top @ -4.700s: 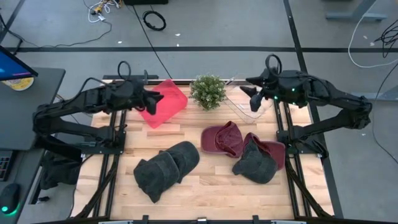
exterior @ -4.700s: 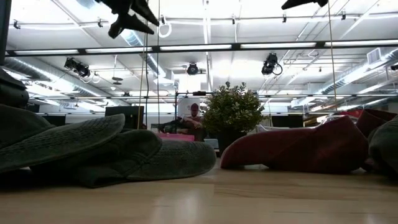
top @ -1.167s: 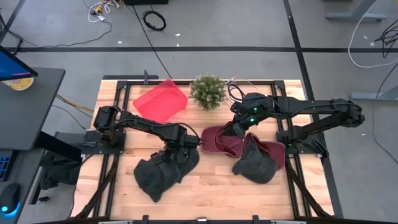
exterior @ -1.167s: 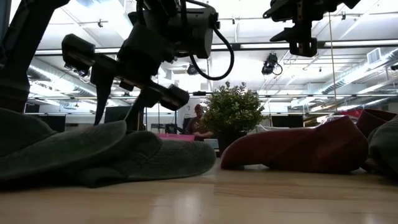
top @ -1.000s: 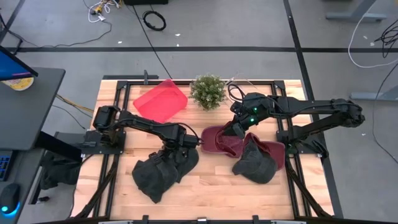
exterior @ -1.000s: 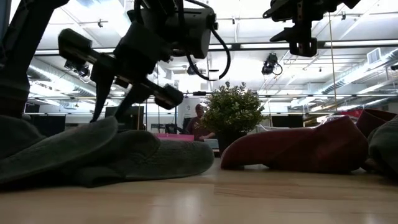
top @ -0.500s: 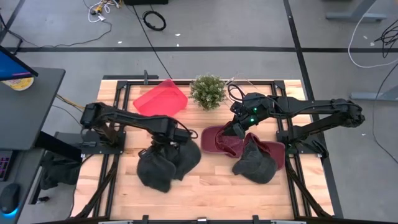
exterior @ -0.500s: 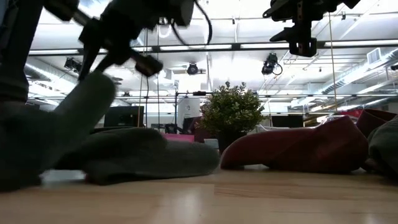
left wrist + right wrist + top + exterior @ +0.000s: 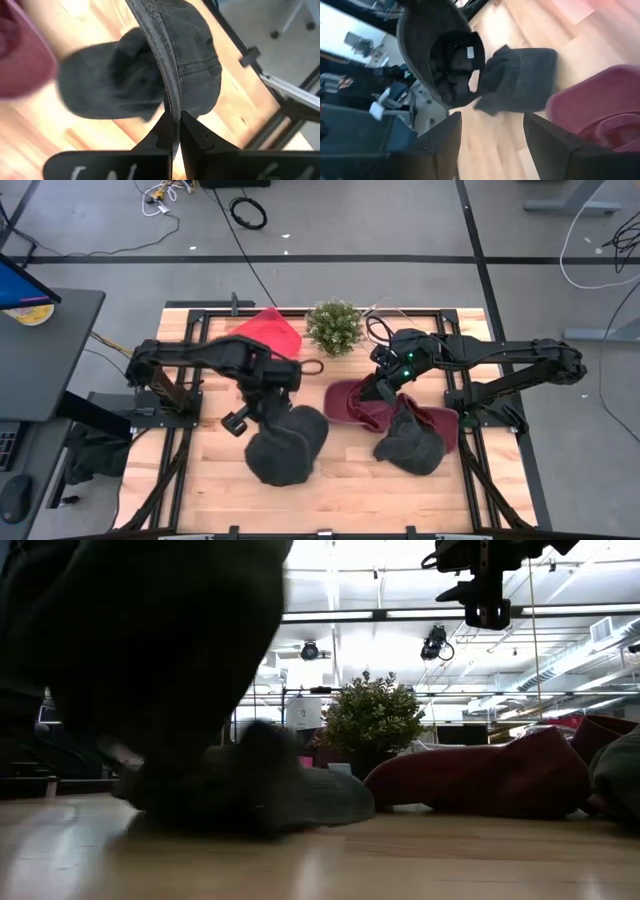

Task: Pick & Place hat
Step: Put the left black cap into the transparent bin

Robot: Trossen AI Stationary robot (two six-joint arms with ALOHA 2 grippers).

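Lifted: grey cap, left gripper pinching brim; plant behind.

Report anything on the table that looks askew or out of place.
The red tray at the table's back edge sits tilted rather than square to it. One grey cap hangs by its brim from the shut left gripper. Otherwise caps just lie loosely overlapped; nothing spilled or damaged.

In the low view a raised grey cap was a dark blur cut off by the top and left edges. From above, it hid most of the second grey cap under it. The red tray at the table's far edge was partly covered by the left arm. The grey cap near the right edge overlapped a maroon one.
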